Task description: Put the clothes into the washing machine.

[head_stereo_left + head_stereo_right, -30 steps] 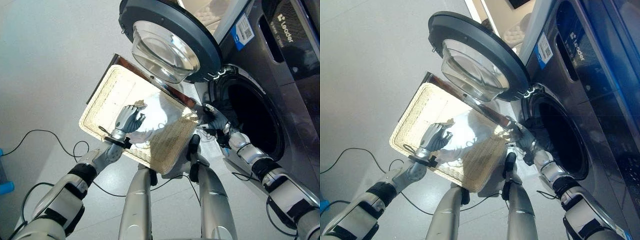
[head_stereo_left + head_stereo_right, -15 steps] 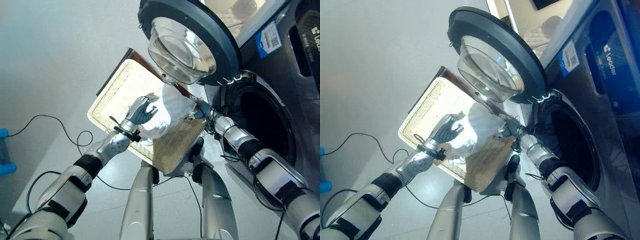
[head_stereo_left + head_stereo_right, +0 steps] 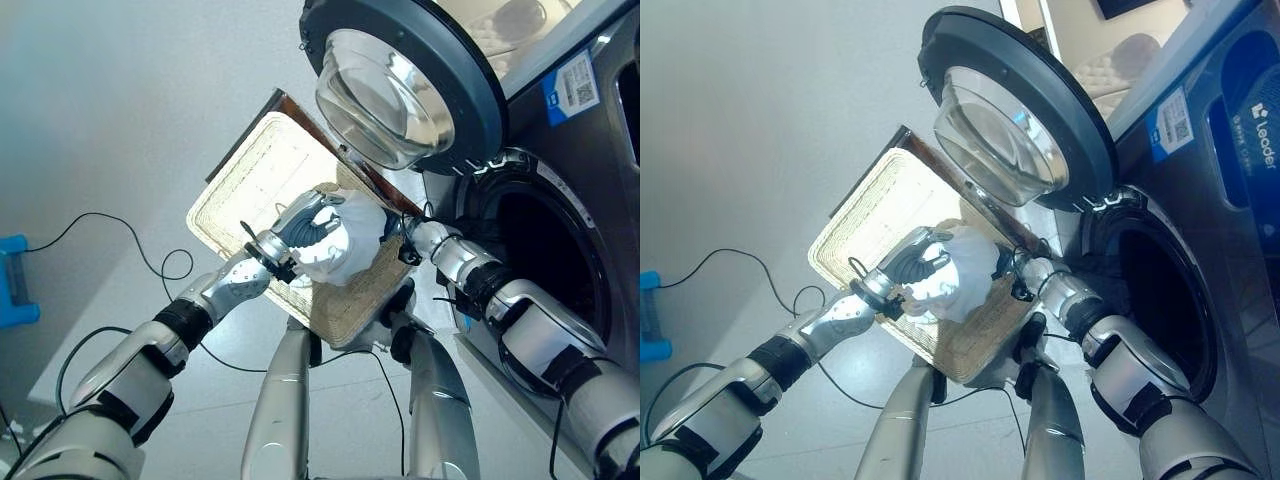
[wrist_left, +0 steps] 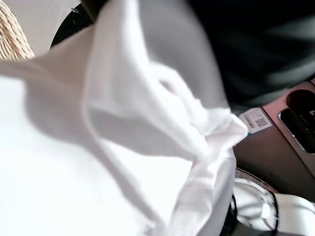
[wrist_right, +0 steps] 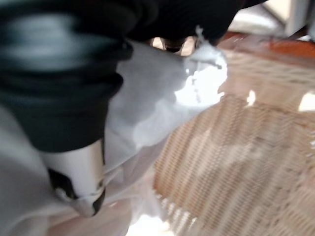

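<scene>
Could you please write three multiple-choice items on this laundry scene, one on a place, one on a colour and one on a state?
1. Where is the garment?
A. inside the drum
B. over the wicker basket, between both hands
C. on the floor

2. What colour is the garment?
A. white
B. red
C. black

3. How is the washing machine door?
A. shut
B. removed
C. swung open

Answers: 1 B, the left hand holds it above the basket and the open right hand reaches to it. 2 A, the cloth is plain white. 3 C, the drum opening is exposed.
</scene>
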{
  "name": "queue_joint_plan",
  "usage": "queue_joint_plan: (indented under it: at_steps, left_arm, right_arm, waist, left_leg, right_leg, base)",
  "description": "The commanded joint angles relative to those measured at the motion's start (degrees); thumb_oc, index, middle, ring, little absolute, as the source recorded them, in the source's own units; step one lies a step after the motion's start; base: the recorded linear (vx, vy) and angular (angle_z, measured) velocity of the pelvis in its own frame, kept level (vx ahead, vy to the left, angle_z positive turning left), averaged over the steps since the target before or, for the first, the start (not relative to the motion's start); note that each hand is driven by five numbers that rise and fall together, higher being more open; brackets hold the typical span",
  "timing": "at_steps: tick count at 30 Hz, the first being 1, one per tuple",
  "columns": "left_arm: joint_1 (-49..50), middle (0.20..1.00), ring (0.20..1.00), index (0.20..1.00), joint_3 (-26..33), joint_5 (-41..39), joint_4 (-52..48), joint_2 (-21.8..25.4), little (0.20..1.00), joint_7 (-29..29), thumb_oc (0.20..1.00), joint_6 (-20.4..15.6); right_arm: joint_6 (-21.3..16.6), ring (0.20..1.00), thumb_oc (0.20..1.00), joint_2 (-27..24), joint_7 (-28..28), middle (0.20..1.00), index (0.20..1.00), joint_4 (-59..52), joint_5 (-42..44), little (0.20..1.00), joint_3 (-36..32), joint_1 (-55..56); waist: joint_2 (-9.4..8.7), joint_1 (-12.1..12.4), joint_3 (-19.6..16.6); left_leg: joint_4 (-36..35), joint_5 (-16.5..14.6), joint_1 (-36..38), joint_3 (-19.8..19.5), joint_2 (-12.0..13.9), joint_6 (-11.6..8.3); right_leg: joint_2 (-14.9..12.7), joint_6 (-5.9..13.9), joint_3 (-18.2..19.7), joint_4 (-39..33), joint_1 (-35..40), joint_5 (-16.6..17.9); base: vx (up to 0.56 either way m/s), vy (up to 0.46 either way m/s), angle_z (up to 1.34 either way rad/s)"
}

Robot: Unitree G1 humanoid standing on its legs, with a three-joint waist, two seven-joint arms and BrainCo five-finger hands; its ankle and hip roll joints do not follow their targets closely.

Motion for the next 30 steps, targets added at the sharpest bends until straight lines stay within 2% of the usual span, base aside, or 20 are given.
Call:
queue_joint_plan:
  at_steps: [1,2,5,7,8,9,12,14,21,28,29,30]
  left_arm:
    - [-2.75,0.200,0.200,0.200,1.14,-4.40,-7.22,-3.10,0.200,-0.18,0.200,-4.15]
    - [-2.75,0.200,0.200,0.200,1.14,-4.40,-7.22,-3.10,0.200,-0.18,0.200,-4.15]
    - [-3.49,0.200,0.200,0.200,1.11,-5.05,-7.81,-3.36,0.200,-0.82,0.200,-2.04]
    - [-3.62,0.200,0.200,0.200,1.31,-4.88,-7.66,-3.44,0.200,-0.73,0.200,-1.45]
    - [-3.37,0.200,0.200,0.200,1.47,-4.95,-7.64,-3.27,0.200,-0.67,0.200,-0.80]
    - [-3.28,0.200,0.200,0.200,1.61,-4.68,-7.57,-3.27,0.200,-0.35,0.200,-0.25]
    - [-3.22,0.200,0.200,0.200,1.76,-4.50,-7.43,-3.24,0.200,-0.09,0.200,0.20]
    - [-2.99,0.200,0.200,0.200,1.88,-4.18,-6.26,-3.28,0.200,0.76,0.200,0.10]
    - [-3.65,0.200,0.200,0.200,1.08,-3.81,-4.42,-3.92,0.200,1.55,0.200,-0.81]
    - [-4.19,0.200,0.200,0.200,0.22,-3.43,-3.16,-4.82,0.200,1.72,0.200,-0.03]
    - [-4.24,0.391,0.391,0.391,0.21,-3.48,-3.05,-4.91,0.391,1.44,0.391,0.40]
    - [-4.32,0.931,0.931,0.931,0.19,-3.80,-2.88,-4.89,0.931,0.61,0.931,0.83]
  right_arm:
    - [-3.78,1.000,1.000,0.57,5.58,1.000,1.000,-2.16,10.79,1.000,-0.60,-1.59]
    - [-3.78,1.000,1.000,0.57,5.58,1.000,1.000,-2.16,10.79,1.000,-0.60,-1.59]
    - [-6.77,1.000,1.000,2.76,10.92,1.000,1.000,-8.26,26.96,1.000,-3.31,0.40]
    - [-6.64,1.000,1.000,3.20,11.09,1.000,1.000,-10.17,30.69,1.000,-3.93,0.82]
    - [-6.46,0.724,0.724,3.51,12.17,0.724,0.724,-11.56,34.80,0.724,-4.75,1.72]
    - [-5.85,0.200,0.200,3.64,12.83,0.200,0.200,-13.00,37.90,0.200,-5.33,2.40]
    - [-5.20,0.200,0.200,3.94,13.83,0.200,0.200,-13.93,42.17,0.200,-6.09,3.25]
    - [-4.23,0.200,0.200,4.56,15.65,0.200,0.200,-13.08,48.29,0.200,-8.20,5.00]
    - [-3.27,0.200,0.200,5.09,17.99,0.200,0.200,-8.20,52.03,0.200,-10.29,6.03]
    - [-2.67,0.200,0.200,6.36,19.73,0.200,0.200,-5.70,58.15,0.200,-12.32,7.18]
    - [-2.65,0.200,0.200,6.55,19.89,0.200,0.200,-5.65,58.88,0.200,-12.61,7.35]
    - [-2.48,0.200,0.200,6.64,20.16,0.200,0.200,-5.65,59.68,0.200,-12.96,7.52]
  waist:
    - [2.69,0.66,-1.27]
    - [2.69,0.66,-1.27]
    - [2.44,0.16,-1.27]
    - [2.39,0.00,-1.27]
    - [2.23,-0.19,-1.27]
    - [2.11,-0.42,-1.27]
    - [1.96,-0.63,-1.27]
    - [1.82,-1.15,-1.27]
    - [1.92,-1.90,-1.27]
    - [2.16,-2.72,-1.27]
    - [2.16,-2.83,-1.27]
    - [2.19,-2.95,-1.27]
  left_leg:
    - [4.63,-5.87,-1.76,3.61,-1.52,-2.41]
    - [4.63,-5.87,-1.76,3.61,-1.52,-2.41]
    - [4.52,-5.61,-1.75,3.58,-2.00,-2.40]
    - [4.40,-5.31,-2.06,3.56,-2.00,-2.37]
    - [4.41,-5.47,-1.77,3.73,-2.04,-2.38]
    - [4.32,-5.38,-1.79,3.90,-1.97,-2.35]
    - [4.17,-5.31,-1.73,4.08,-1.88,-2.35]
    - [3.95,-5.21,-1.69,4.32,-1.82,-2.35]
    - [3.45,-5.13,-1.39,4.97,-1.70,-2.30]
    - [3.49,-5.28,-1.42,5.53,-1.87,-2.18]
    - [3.45,-5.28,-1.42,5.60,-1.91,-2.19]
    - [3.32,-5.26,-1.28,5.74,-1.93,-2.16]
  right_leg:
    - [0.98,5.94,-0.54,-1.47,-0.15,1.89]
    - [0.98,5.94,-0.54,-1.47,-0.15,1.89]
    - [1.33,5.88,-0.21,-1.85,-0.21,2.23]
    - [1.46,5.85,-0.19,-2.13,-0.52,2.61]
    - [1.49,5.92,-0.04,-2.03,-0.37,2.43]
    - [1.58,5.91,0.06,-2.21,-0.47,2.56]
    - [1.65,5.92,0.14,-2.47,-0.45,2.67]
    - [1.84,5.93,0.31,-3.03,-0.54,3.03]
    - [2.13,5.89,0.78,-3.95,-0.46,3.48]
    - [2.50,5.83,1.42,-4.20,-0.75,3.70]
    - [2.57,5.84,1.51,-4.36,-0.76,3.77]
    - [2.63,5.88,1.56,-4.46,-0.69,3.78]
  base:
    - [0.00,0.000,0.04]
    - [0.01,-0.003,0.06]
    - [0.01,-0.002,0.05]
    - [0.00,0.000,0.00]
    - [0.00,0.000,0.00]
    - [0.00,0.000,0.00]
    - [0.00,0.000,0.00]
    - [0.00,0.000,0.00]
    - [0.00,0.002,-0.01]
    - [-0.01,0.007,-0.04]
    - [-0.01,0.007,-0.03]
    - [-0.01,0.010,-0.04]
